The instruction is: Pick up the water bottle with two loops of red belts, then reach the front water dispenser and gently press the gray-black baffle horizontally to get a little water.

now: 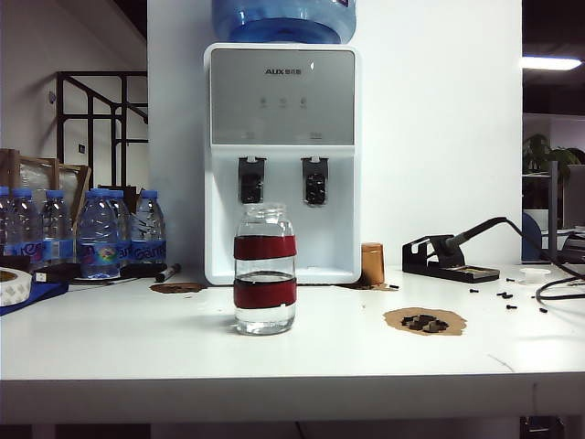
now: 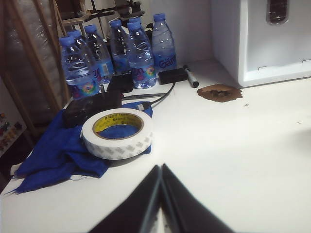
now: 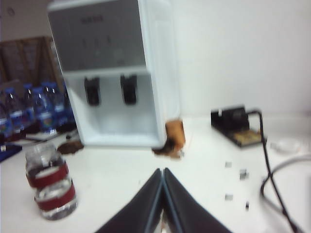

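- The left tool is seen in the left wrist view with its two dark fingers pressed together at the tips; nothing is held and nothing is touched, and bare white worktop lies beneath it.
- The right tool is likewise pressed together and empty in the right wrist view, poised over the worktop and pointed toward the water dispenser.
- Neither tool is visible in the exterior view.
- The water bottle, a clear wide-mouthed jar with two dark red bands, is stood upright on the worktop in front of the water dispenser, clear of both tools; a little water is seen in its base.
- Two dark taps are set under the dispenser's grey upper panel, and a blue jug is seated on top.
- A roll of white tape is laid on a blue cloth toward the left edge of the worktop, near a group of blue-capped plastic bottles.
- A black marker lies close to the dispenser's base.
- A brown cup is placed just beside the dispenser's right side.
- A soldering iron stand and small dark screws are scattered to the right.
- A white wall is seen behind the worktop.
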You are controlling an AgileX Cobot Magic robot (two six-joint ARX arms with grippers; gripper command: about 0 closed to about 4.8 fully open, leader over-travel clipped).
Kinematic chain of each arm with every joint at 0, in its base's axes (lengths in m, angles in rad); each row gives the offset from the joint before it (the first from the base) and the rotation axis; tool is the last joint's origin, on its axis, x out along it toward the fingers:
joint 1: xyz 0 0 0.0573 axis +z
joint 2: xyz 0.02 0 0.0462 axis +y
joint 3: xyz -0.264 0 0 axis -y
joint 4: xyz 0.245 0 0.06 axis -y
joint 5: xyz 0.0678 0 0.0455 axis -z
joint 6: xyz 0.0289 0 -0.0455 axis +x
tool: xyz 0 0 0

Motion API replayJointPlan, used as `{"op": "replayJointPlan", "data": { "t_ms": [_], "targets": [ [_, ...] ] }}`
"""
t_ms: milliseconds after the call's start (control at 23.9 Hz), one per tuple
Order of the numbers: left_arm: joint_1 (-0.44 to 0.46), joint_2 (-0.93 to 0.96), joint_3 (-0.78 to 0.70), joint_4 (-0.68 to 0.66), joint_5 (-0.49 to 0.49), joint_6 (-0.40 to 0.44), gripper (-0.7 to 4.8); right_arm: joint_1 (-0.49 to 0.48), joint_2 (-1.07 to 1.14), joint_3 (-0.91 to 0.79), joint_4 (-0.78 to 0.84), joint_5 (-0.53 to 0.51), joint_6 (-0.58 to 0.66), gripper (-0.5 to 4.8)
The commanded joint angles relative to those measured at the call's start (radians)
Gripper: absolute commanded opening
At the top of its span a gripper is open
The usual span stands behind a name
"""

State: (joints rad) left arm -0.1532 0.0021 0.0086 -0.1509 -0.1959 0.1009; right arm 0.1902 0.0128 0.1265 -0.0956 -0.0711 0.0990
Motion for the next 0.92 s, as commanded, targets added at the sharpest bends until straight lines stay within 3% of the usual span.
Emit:
{"op": "replayJointPlan", "data": {
  "t_ms": [42,251,418,585,919],
  "targets": [
    [0.039,-0.002,-0.003,0.009,0.026,-0.006,-0.05,0.000,0.001,-0.056,0.018,0.022,0.036,-0.03],
    [0.139,-0.002,-0.003,0.002,0.086,-0.033,-0.05,0.000,-0.011,-0.130,0.086,0.045,-0.027,-0.03],
    [0.138,-0.002,-0.003,0.002,0.084,-0.026,-0.04,0.000,-0.011,-0.130,0.131,0.055,-0.055,-0.03],
    [0.138,-0.002,-0.003,0.003,0.084,-0.026,-0.05,0.000,-0.011,-0.130,0.080,0.184,-0.074,-0.02],
    [0.138,-0.002,-0.003,0.003,0.083,-0.026,-0.05,0.000,-0.011,-0.130,0.047,0.182,-0.073,-0.02]
  ]
}}
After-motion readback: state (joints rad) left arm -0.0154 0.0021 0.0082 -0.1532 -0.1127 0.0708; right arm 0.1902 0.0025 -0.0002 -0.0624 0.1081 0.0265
